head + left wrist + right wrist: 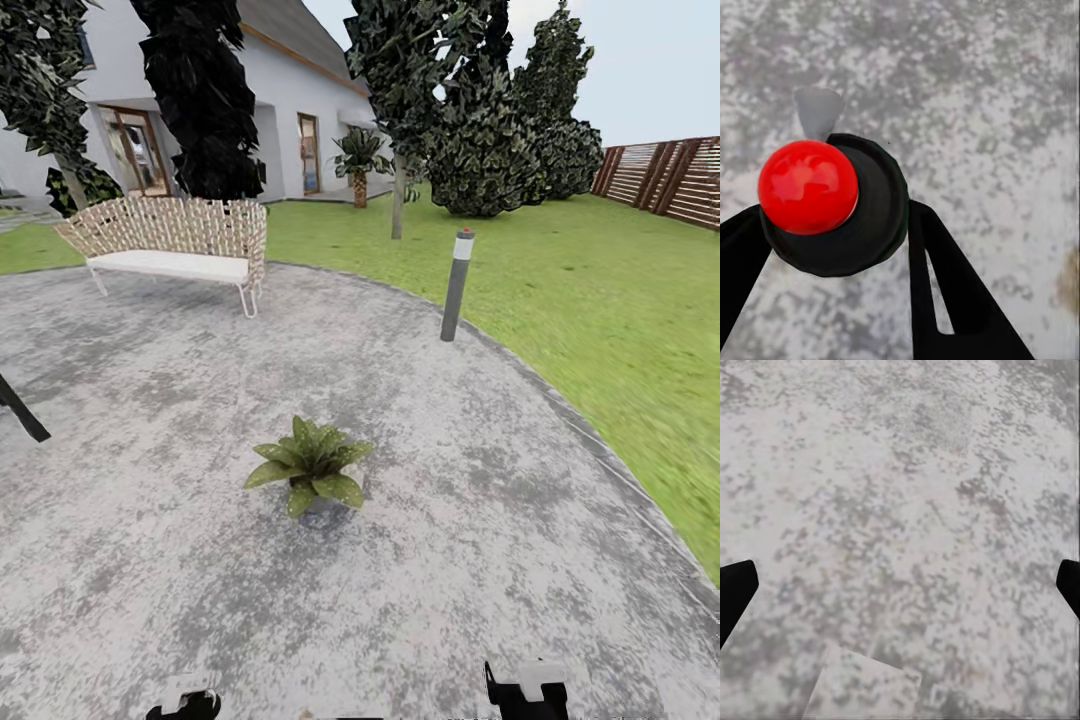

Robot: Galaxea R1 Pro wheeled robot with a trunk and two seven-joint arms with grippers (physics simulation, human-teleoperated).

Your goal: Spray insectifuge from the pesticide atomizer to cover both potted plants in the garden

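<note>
The left gripper (838, 225) has its two black fingers (945, 292) pressed against either side of the pesticide atomizer (874, 214). From the left wrist view, the atomizer appears as a round black body with a glossy red ball on top and a small pale grey spout poking out beyond it. The jaws are clamped on that body, which hangs over the round grey mottled stone patio (982, 97).

The right gripper (904, 585) holds nothing. Its dark fingertips (735, 585) sit at opposite edges of the right wrist view, so the jaws stand wide apart, with speckled stone between them.

In the head view both grippers peek in at the lower edge, the left one (185, 702) and the right one (526, 690), black with pale tops.

Just ahead of them on the patio (520, 500) stands one potted plant (310, 468), a low rosette of broad pointed green leaves with pale speckles. Its small grey pot is mostly hidden under the foliage. A thin black bar (20, 410) slants in at the left edge.

Farther on, a slim grey bollard lamp (457, 285) stands upright at the patio's rim, beside the green lawn (600, 300). To the left of the lamp, a cream woven-back bench with a white seat (170, 245) rests on the far side of the stone.

Beyond the bench are dark-leaved trees (500, 130), a white house with wood-framed doors (280, 110), and a brown slatted wooden fence (670, 175) at the far right.
</note>
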